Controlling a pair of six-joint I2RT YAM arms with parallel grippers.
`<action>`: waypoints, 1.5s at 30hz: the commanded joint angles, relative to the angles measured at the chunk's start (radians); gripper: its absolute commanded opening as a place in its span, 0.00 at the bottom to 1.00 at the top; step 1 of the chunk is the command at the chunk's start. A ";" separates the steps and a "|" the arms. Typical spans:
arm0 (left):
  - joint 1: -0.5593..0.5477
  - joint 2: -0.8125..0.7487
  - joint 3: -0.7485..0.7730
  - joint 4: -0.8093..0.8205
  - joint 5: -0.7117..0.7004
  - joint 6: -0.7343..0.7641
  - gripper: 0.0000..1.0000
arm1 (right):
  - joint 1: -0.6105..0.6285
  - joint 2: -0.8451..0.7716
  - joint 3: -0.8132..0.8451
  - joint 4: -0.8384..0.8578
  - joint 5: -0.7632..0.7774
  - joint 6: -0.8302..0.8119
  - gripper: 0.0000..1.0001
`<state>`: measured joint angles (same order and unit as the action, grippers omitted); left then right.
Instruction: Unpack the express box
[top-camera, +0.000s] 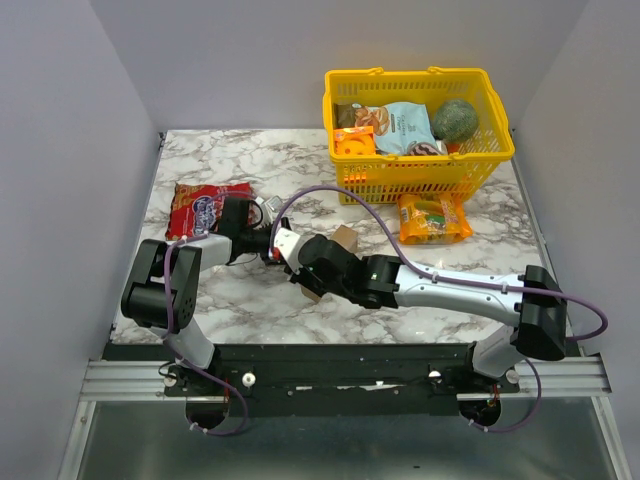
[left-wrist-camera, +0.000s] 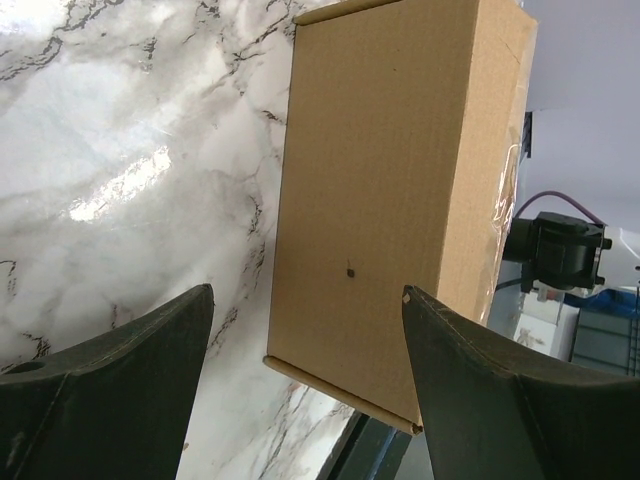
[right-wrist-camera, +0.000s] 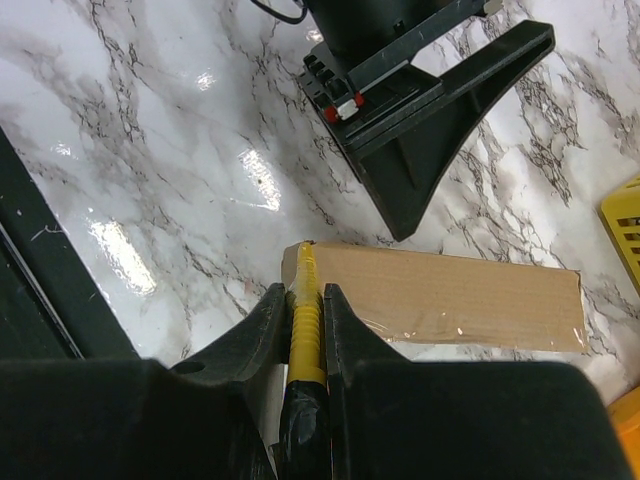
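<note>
The express box (left-wrist-camera: 390, 200) is a flat plain brown cardboard box with clear tape along one edge, standing on its long side on the marble table. In the top view it (top-camera: 344, 238) is mostly hidden under my right arm. My left gripper (left-wrist-camera: 305, 370) is open, and the box's near end lies between its fingers (left-wrist-camera: 120, 390) without touching them. My right gripper (right-wrist-camera: 303, 292) is shut on a yellow ribbed cutter (right-wrist-camera: 305, 325). The cutter's tip rests on the taped end corner of the box (right-wrist-camera: 450, 295). In the top view the left gripper (top-camera: 262, 232) and right gripper (top-camera: 305, 275) meet at the box.
A yellow plastic basket (top-camera: 345, 165) with snack packs and a green round item stands at the back right. An orange snack bag (top-camera: 433, 220) lies in front of it. A red snack bag (top-camera: 205, 208) lies at the left. The black front rail (right-wrist-camera: 40, 290) runs beside the box.
</note>
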<state>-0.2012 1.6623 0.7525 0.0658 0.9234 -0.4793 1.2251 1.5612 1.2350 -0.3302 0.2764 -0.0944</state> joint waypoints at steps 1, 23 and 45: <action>-0.006 -0.024 -0.013 0.009 -0.020 0.011 0.84 | 0.010 0.014 0.011 0.033 0.014 -0.008 0.00; -0.007 -0.010 -0.004 -0.038 -0.069 0.076 0.80 | 0.010 -0.095 -0.048 -0.178 -0.060 0.067 0.00; -0.175 0.005 0.051 0.006 0.051 0.019 0.87 | -0.001 -0.144 -0.134 -0.096 -0.105 0.025 0.00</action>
<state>-0.3244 1.5906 0.7143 0.2779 0.9756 -0.5804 1.2236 1.4364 1.1175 -0.4305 0.1738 -0.0608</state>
